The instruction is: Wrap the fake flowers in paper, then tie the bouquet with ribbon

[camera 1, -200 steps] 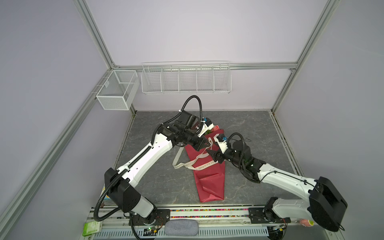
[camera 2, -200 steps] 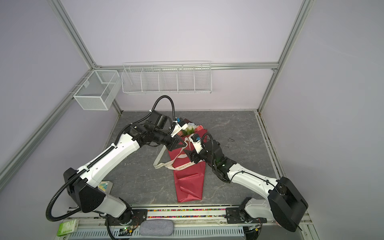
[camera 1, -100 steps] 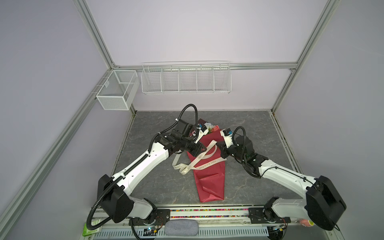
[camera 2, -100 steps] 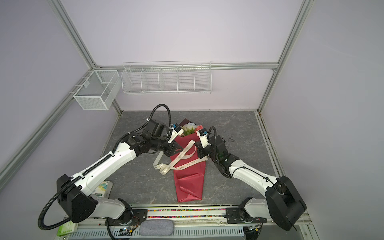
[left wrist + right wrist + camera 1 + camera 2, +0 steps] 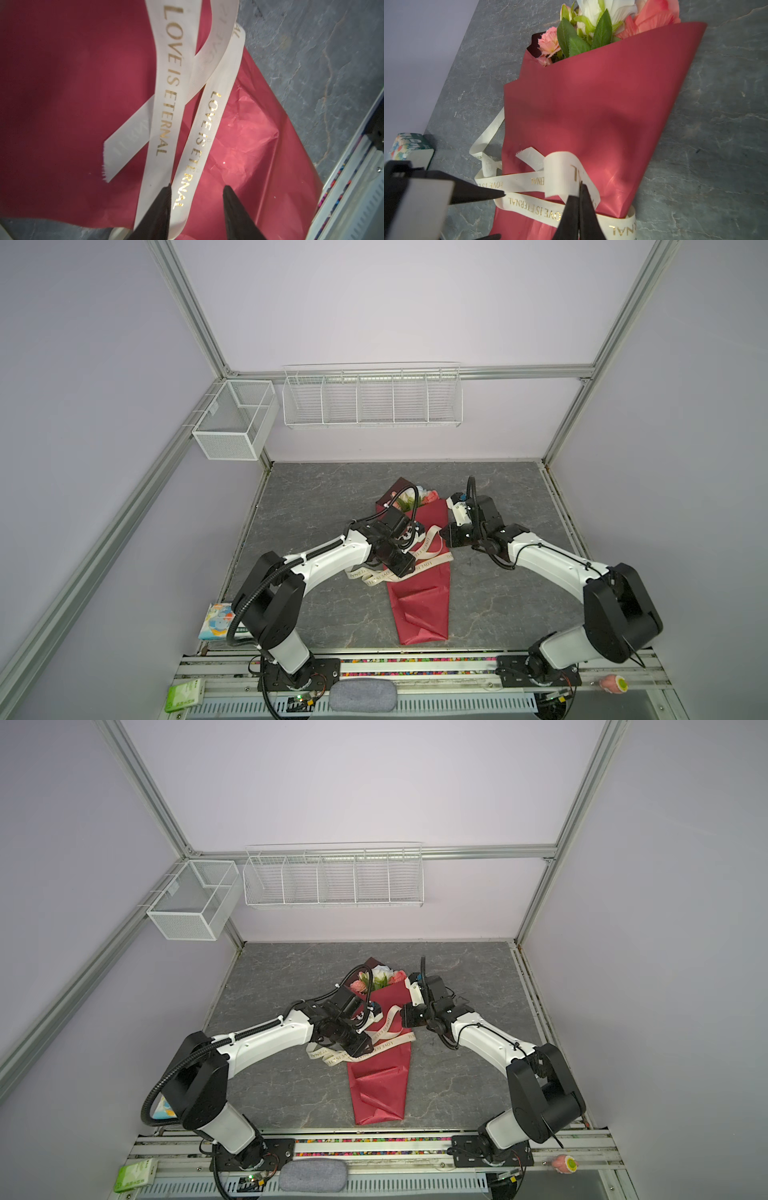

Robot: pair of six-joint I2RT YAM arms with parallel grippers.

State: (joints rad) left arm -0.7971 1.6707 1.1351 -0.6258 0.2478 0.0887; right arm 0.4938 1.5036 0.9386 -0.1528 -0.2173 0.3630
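Grey marbled table [image 5: 332, 497] floors the framed cell, and the bouquet [image 5: 419, 597] lies flat at its middle, blooms toward the back wall, stem end toward the near rail. Over the last second the ribbon [image 5: 432, 562] has changed owners. The left gripper [image 5: 197, 193], clamped on it a moment ago, now has its jaws parted, with one strand lying loose between them and against one finger [image 5: 162, 207]. The right gripper [image 5: 580, 187], which stood open, has pinched shut on a raised loop of ribbon above the bouquet. I read this as a handover partway through the knot: the ribbon crosses the bouquet's waist but sits slack, so nothing is cinched yet, and a frayed free end rests loose on the red paper. In both top views the left arm reaches in low from the left, wrist bent down over the bouquet's waist, while the right arm stretches in from the right, elbow out, wrist turned toward the bouquet's upper right edge
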